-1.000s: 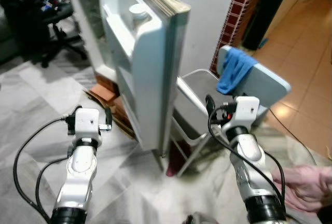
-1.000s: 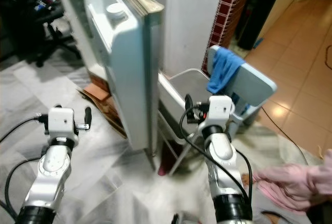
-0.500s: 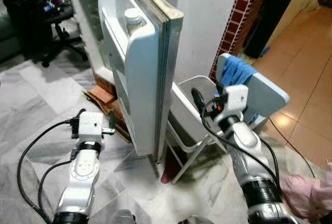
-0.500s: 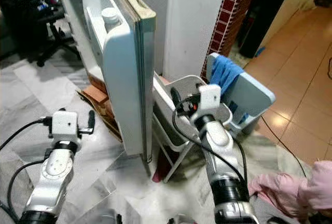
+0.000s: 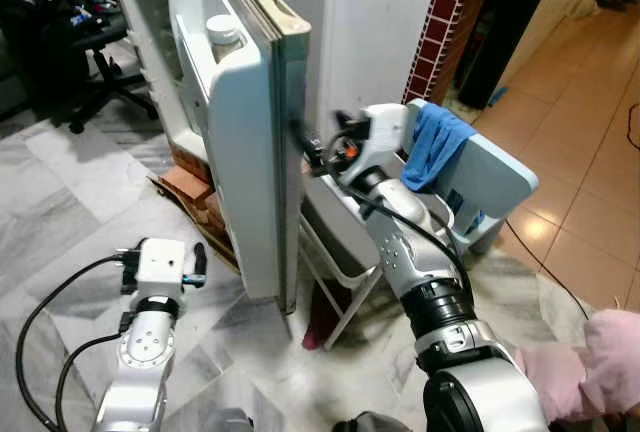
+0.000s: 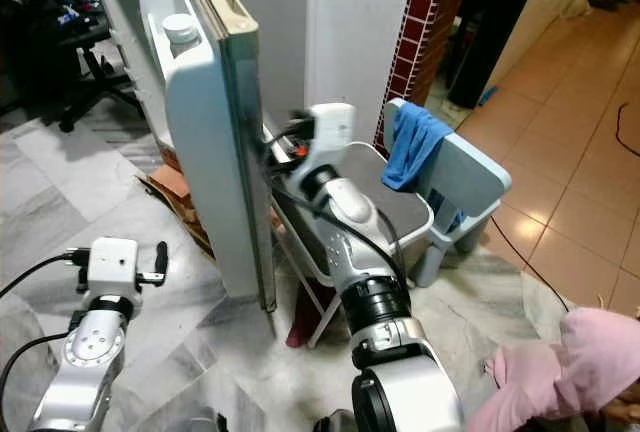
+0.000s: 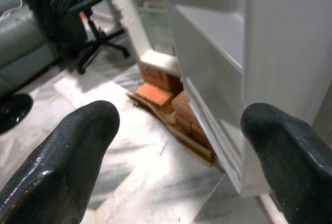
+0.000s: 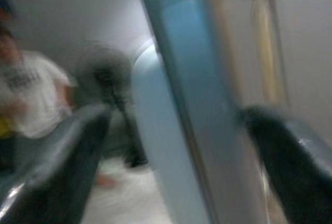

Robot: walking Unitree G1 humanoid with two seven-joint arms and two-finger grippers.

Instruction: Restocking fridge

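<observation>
The white fridge door [image 5: 250,152] stands open, edge-on to me, with a white-capped bottle [image 5: 222,28] in its top shelf. My right gripper [image 5: 299,135] is raised to the door's outer edge. In the blurred right wrist view its fingers [image 8: 72,151] are open, with the door edge [image 8: 181,94] between them. My left gripper [image 7: 176,130] hangs low beside the door's foot, open and holding nothing.
A light blue plastic chair [image 5: 490,167] with a blue cloth [image 5: 438,144] stands to the right, and a grey folding seat [image 6: 385,207] is behind my right arm. Bricks and cardboard [image 7: 163,97] lie under the door. A person's pink sleeve [image 5: 600,352] is at lower right. An office chair [image 5: 95,47] stands far left.
My right arm has swung up and to the left, from over the grey seat to the fridge door's edge. The view has shifted. The left arm stays low.
</observation>
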